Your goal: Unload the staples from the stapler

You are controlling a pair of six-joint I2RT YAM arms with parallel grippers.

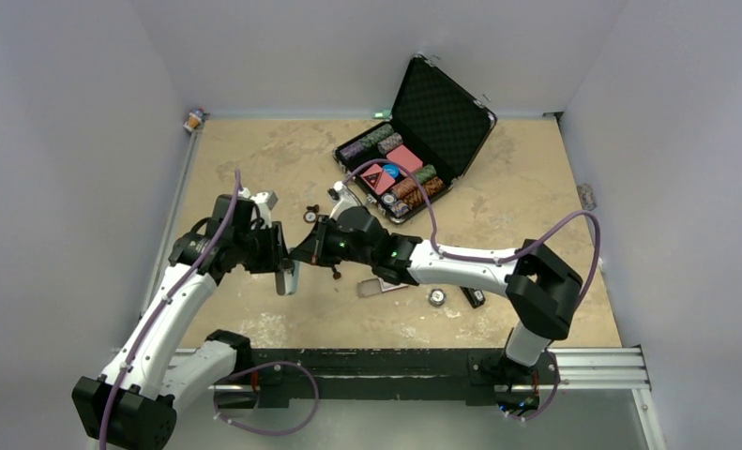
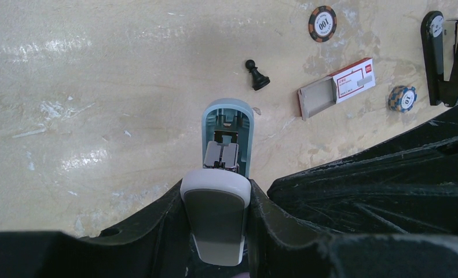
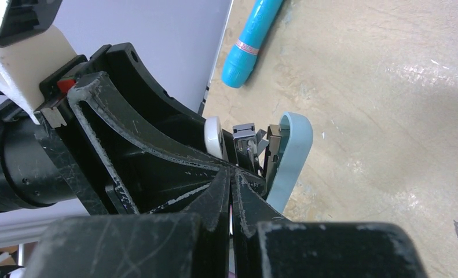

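Left gripper [image 2: 216, 200]: fingers clamped narrow on the grey-white body of a pale blue and white plastic stapler [image 2: 226, 113]. It is held above the table, left of centre and nearer the near edge. The stapler is hinged open, baring its metal magazine [image 2: 220, 155]; staples cannot be made out inside.

Right gripper [image 3: 233, 176]: scuffed black fingers closed tip to tip at the magazine. Cannot tell if anything is pinched.

Open black foam-lined case [image 1: 446, 105] near the far edge holds poker chips [image 1: 412, 184]. Red-and-white cardboard box [image 2: 354, 81] has its grey tray slid out.
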